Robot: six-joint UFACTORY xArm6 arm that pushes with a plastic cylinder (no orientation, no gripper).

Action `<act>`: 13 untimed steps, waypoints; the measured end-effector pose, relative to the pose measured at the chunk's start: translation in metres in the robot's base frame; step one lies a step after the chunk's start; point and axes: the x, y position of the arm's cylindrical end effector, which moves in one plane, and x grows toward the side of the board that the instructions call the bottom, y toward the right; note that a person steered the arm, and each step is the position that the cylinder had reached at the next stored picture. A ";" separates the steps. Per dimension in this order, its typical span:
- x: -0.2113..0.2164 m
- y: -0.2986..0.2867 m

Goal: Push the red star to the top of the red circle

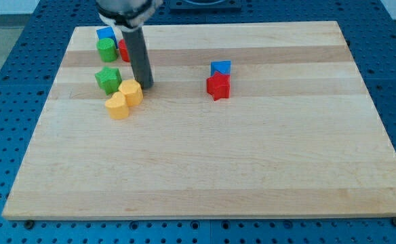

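The red star (218,86) lies right of the board's middle, touching a blue block (220,68) just above it. The red circle (123,49) is at the view's top left, mostly hidden behind my rod; only a red sliver shows. My tip (146,87) rests on the board just right of a yellow block (131,91), well left of the red star and below the red circle.
A blue block (105,33) and a green block (106,49) stand beside the red circle. A green star (108,79) and a second yellow block (117,106) lie near my tip. The wooden board (205,169) sits on a blue perforated table.
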 end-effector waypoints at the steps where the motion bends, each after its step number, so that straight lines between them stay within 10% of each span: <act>1: 0.040 0.036; 4: 0.029 0.142; 13: -0.117 0.079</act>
